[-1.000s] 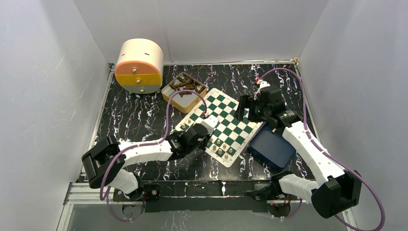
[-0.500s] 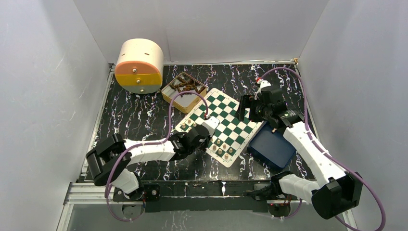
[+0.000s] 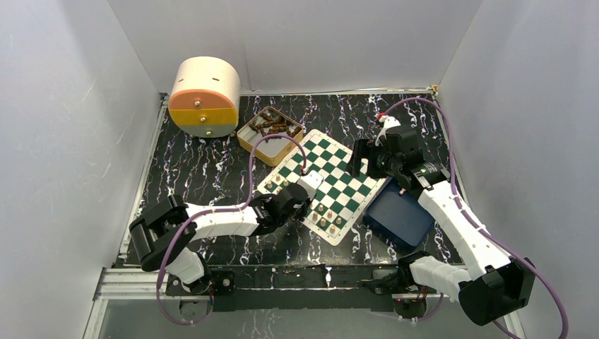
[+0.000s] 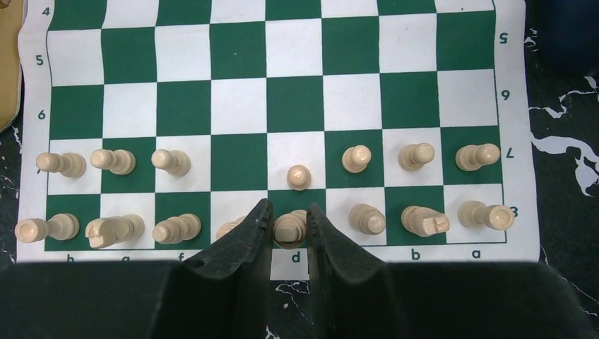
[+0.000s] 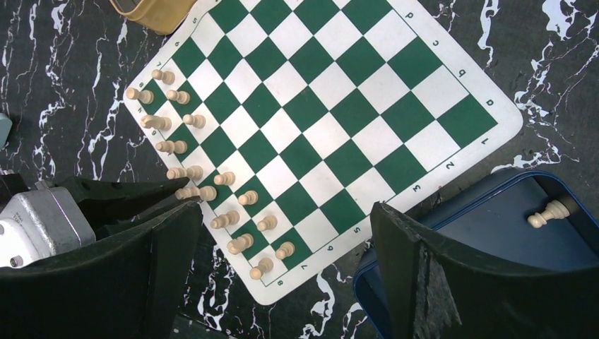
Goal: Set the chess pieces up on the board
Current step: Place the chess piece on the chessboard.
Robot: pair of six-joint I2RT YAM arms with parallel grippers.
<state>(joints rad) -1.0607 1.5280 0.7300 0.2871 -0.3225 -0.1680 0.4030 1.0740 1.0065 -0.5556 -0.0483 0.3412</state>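
Now the left gripper [image 4: 288, 207] is clamped on a tan chess piece [image 4: 289, 229], one finger pressed to each side of it. It holds the piece at the d-file square of the row nearest the wrist on the board [image 4: 297, 99]. The other chess pieces [image 4: 357, 158] stand in two rows that run out to either side of the fingers and just beyond their tips, and one neighbour is partly hidden behind a finger. The right gripper [image 5: 282, 212] hangs above the board with its jaws spread wide and nothing between them. Below its right finger, just beside the board's edge, lies a dark blue tray [image 5: 494, 233] with a lone pawn [image 5: 551, 210] lying inside it.
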